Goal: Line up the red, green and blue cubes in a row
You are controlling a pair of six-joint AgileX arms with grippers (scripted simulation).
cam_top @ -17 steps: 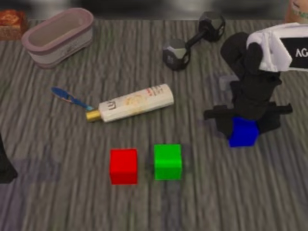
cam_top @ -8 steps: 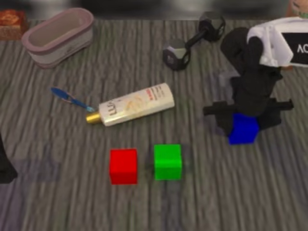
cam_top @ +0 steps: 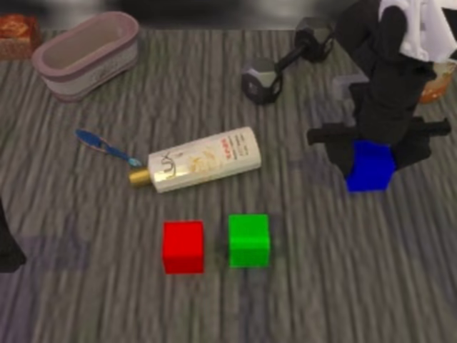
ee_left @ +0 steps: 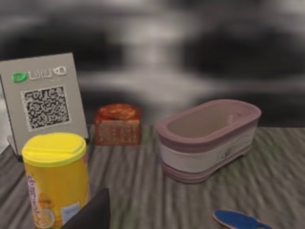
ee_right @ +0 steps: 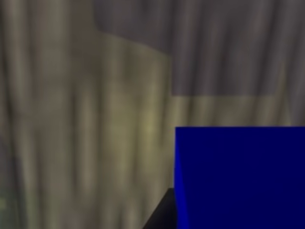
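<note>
The right gripper (cam_top: 371,158), pinching the blue cube (cam_top: 370,167), hangs well right of the green cube (cam_top: 249,240). Next, it likely sets blue just right of green, completing the row with the red cube (cam_top: 183,246).

Even, soft light, faint shadows beside the cubes; the backgrounds beyond the table (cam_top: 214,300) are blurred.

Matt plain cubes (cam_top: 249,241), rough grey table (cam_top: 357,286), glossy bottle (cam_top: 203,158)

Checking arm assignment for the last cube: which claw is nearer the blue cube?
Right. The right claw is over the blue cube, gripping it. The left arm sits parked at the table's far left edge.
</note>
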